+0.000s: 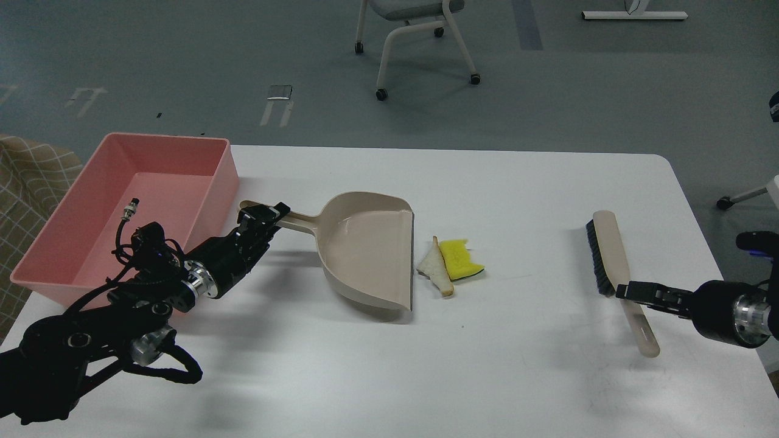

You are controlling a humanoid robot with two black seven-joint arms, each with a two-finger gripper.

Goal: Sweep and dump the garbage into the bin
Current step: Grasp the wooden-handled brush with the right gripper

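The garbage lies mid-table: a white triangular bread slice (436, 272) leaning against a yellow sponge chunk (459, 258). The beige dustpan (368, 249) lies just left of them, its open lip a little short of the bread. My left gripper (265, 215) is shut on the dustpan's handle. The pink bin (220, 182) stands at the table's left, empty. A beige brush (611, 252) with black bristles lies at the right. My right gripper (630, 292) is at the brush's handle; its fingers look dark and side-on, so I cannot tell their state.
A white table (523, 377) carries everything. The bin sits right behind my left arm (146, 286). A wheeled chair (420, 36) stands on the floor beyond the table. A checked cushion (30, 176) is at the far left.
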